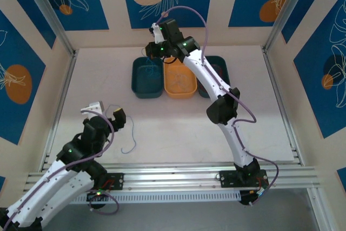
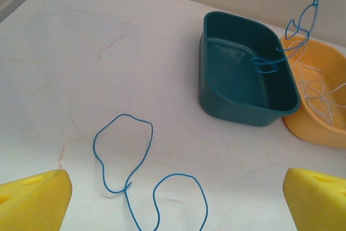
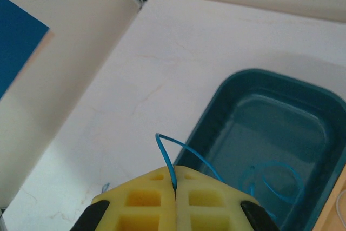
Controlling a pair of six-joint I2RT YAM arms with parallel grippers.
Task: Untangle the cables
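I read the right gripper (image 3: 174,187) clamped on a blue cable (image 3: 164,152) dangling into the teal bin (image 3: 281,77), and the left gripper (image 2: 175,198) spread wide, holding nothing.

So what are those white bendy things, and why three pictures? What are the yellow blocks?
They are two robot arms bolted to a table. One picture looks down from above; the other two come from a camera on each wrist. The yellow blocks are their fingers. The left gripper is wide open above a loose blue wire lying on the table. The right gripper is pinched shut on a second blue wire that dangles into a teal tub. White wires lie in the orange tub beside it.
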